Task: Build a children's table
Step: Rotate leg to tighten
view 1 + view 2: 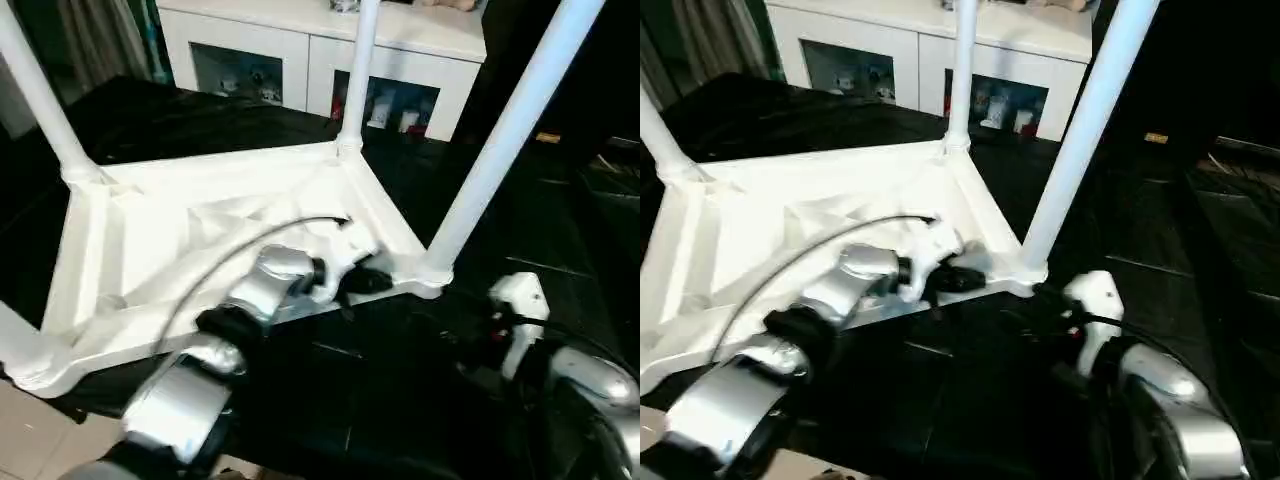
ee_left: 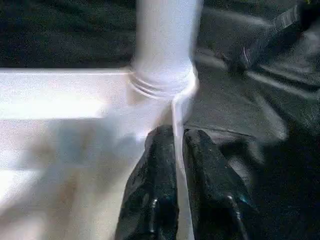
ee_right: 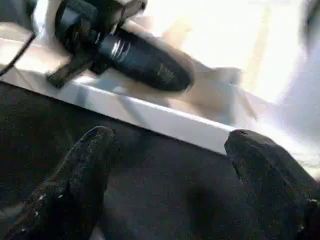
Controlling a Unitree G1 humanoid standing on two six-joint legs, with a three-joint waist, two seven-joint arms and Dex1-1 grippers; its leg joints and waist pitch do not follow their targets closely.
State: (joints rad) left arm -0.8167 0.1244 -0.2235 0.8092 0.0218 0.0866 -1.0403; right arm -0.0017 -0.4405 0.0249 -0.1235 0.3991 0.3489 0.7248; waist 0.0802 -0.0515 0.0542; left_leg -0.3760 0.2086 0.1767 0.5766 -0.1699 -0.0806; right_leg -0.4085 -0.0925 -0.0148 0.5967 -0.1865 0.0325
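The white plastic square tabletop is lying upside down on the dark work surface, ribbed underside up, so its corner sockets are facing up for the legs. Long white tapered tube legs are standing in the corners — one at the near right corner, one at the far corner, one at the left.

The left gripper is pinching the tabletop's thin side rim just beside the near right leg's socket, fingers nearly closed on the rim — likely steadying the top so it isn't shifting.

The right gripper is hanging with fingers spread wide, holding nothing, just off the tabletop's edge over the dark surface, probably clear after seating that leg.
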